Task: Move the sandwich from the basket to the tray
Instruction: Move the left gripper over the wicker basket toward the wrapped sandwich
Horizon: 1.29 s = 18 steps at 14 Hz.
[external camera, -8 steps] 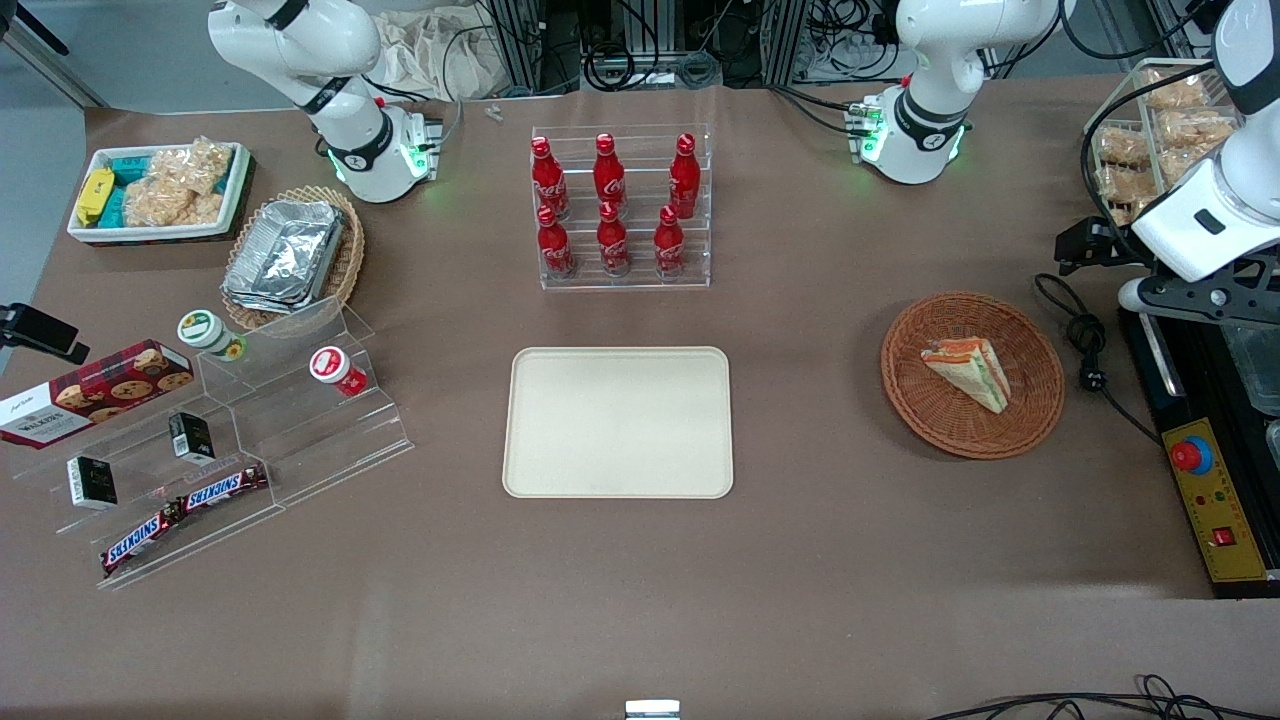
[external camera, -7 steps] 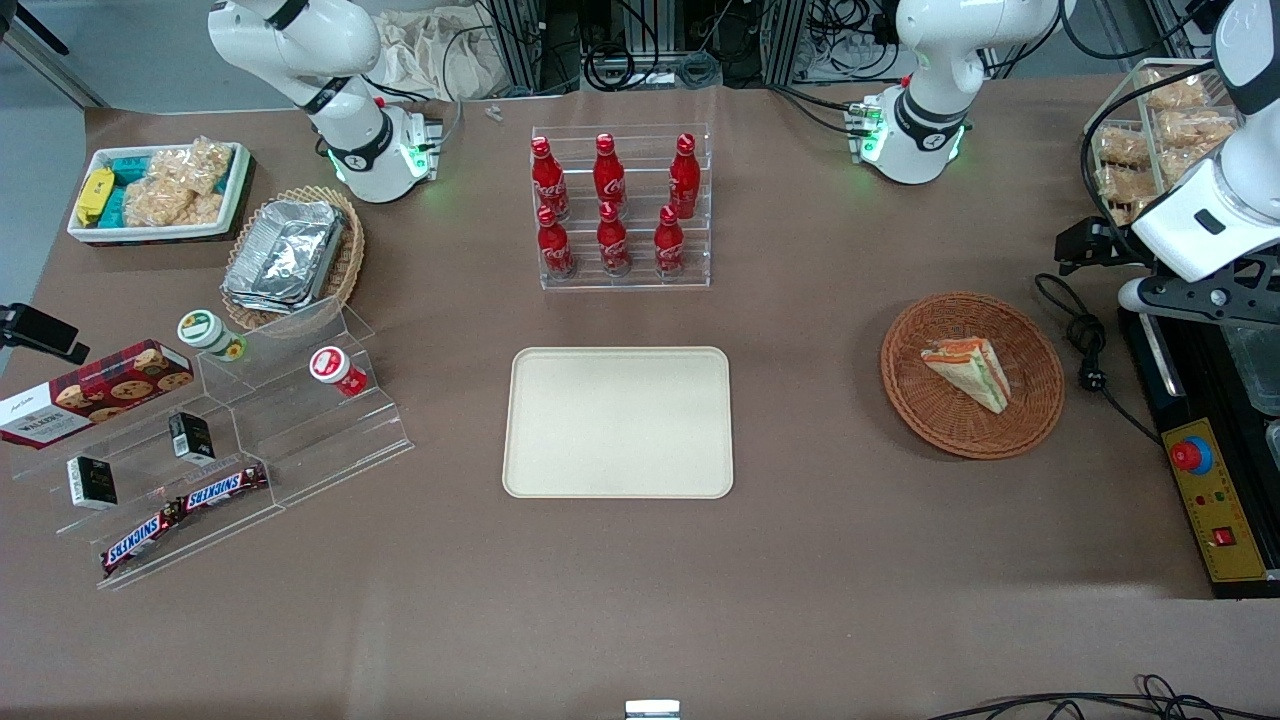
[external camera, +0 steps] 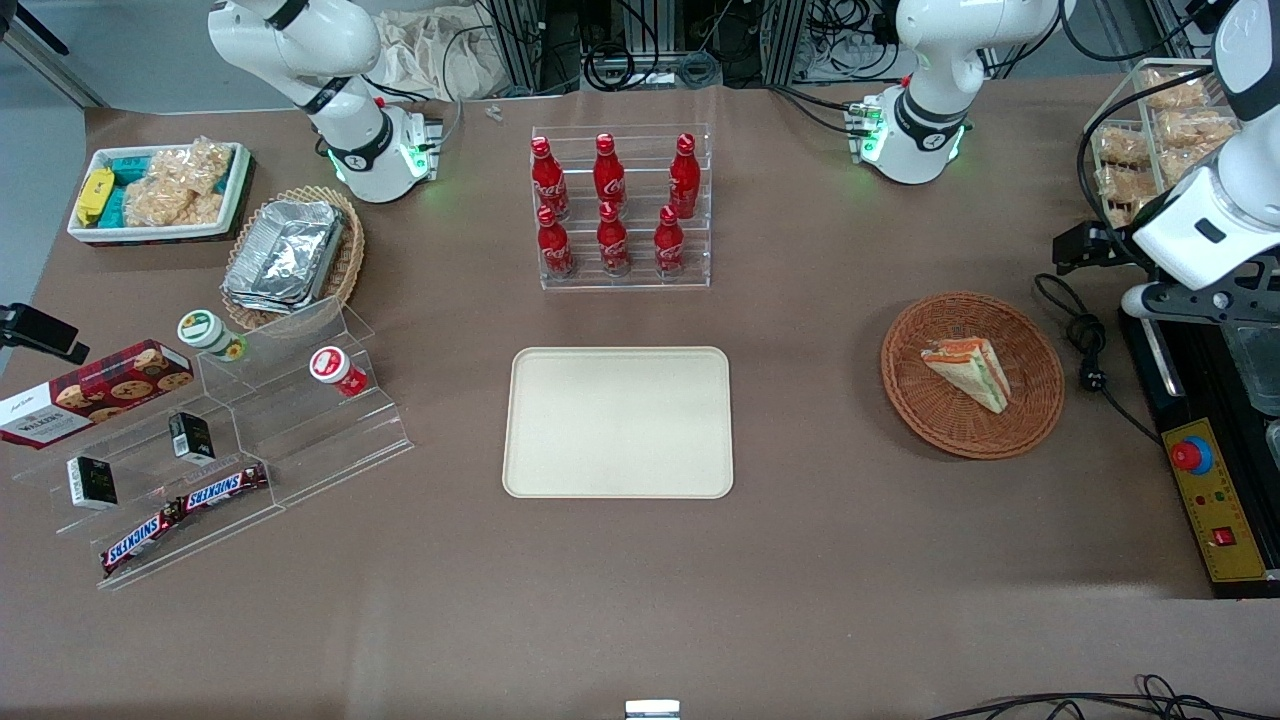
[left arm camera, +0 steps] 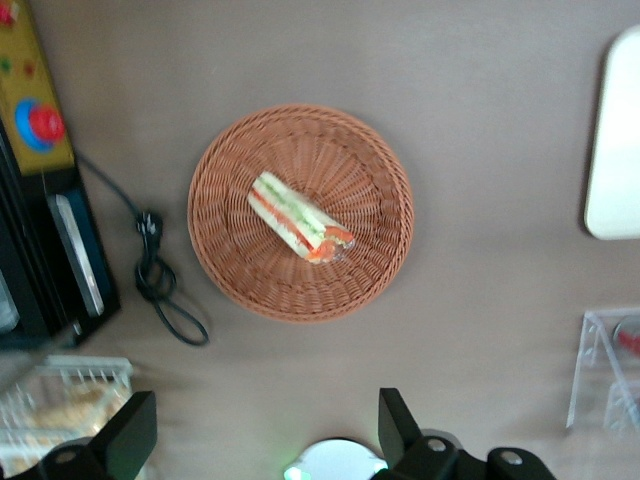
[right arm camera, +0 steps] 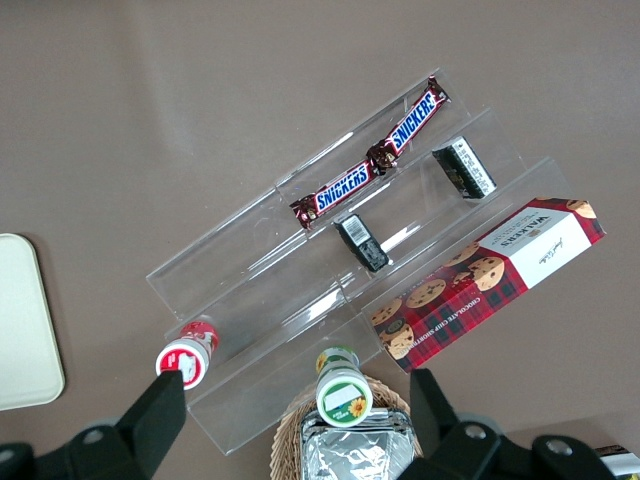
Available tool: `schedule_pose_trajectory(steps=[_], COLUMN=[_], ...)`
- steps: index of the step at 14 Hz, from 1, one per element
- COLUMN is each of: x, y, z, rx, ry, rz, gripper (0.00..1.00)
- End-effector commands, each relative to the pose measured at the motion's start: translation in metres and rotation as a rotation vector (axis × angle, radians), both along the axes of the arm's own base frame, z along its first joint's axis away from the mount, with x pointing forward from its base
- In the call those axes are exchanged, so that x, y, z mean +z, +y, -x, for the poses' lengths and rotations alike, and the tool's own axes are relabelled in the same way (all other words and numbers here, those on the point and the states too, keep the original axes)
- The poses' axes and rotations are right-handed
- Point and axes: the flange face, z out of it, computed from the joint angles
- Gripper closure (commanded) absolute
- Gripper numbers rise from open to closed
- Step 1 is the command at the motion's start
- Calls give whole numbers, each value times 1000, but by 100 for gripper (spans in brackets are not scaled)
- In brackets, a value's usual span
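Observation:
The sandwich (external camera: pixel 968 371), a pale wedge with orange and green layers, lies in the round reddish-brown basket (external camera: pixel 930 420) toward the working arm's end of the table. The wrist view shows the sandwich (left arm camera: pixel 300 217) in the basket (left arm camera: pixel 230 270) well below the camera. My gripper (external camera: pixel 1195 300) hangs high above the table edge beside the basket, apart from it. Its fingers (left arm camera: pixel 395 420) stand wide apart around my gripper (left arm camera: pixel 265 415), so it is open and holds nothing. The cream tray (external camera: pixel 618 422) lies bare at the table's middle; the tray (left arm camera: pixel 615 150) shows partly in the wrist view.
A clear rack of red bottles (external camera: pixel 620 205) stands farther from the camera than the tray. A black cable (external camera: pixel 1085 340) and a control box with a red button (external camera: pixel 1195 455) sit beside the basket. Snack shelves (external camera: pixel 220 440) and a foil-tray basket (external camera: pixel 290 255) lie toward the parked arm's end.
My gripper and wrist have barely moved in the front view. The sandwich, basket and tray have not moved.

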Motion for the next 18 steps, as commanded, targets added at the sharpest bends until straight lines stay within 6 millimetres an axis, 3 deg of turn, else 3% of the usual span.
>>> schedule_pose_trajectory(steps=[1,6,8,13,18], x=[-18,-70,-94,-188,-246], y=[2,2,2,16,28], z=[6,14,12,26,33], rx=[247,790,916,1168,1232], ry=[28,-73,-91,-123,-109], rz=[-33,-103,-115,-120,-124], gripper=[0,0,0,0,0])
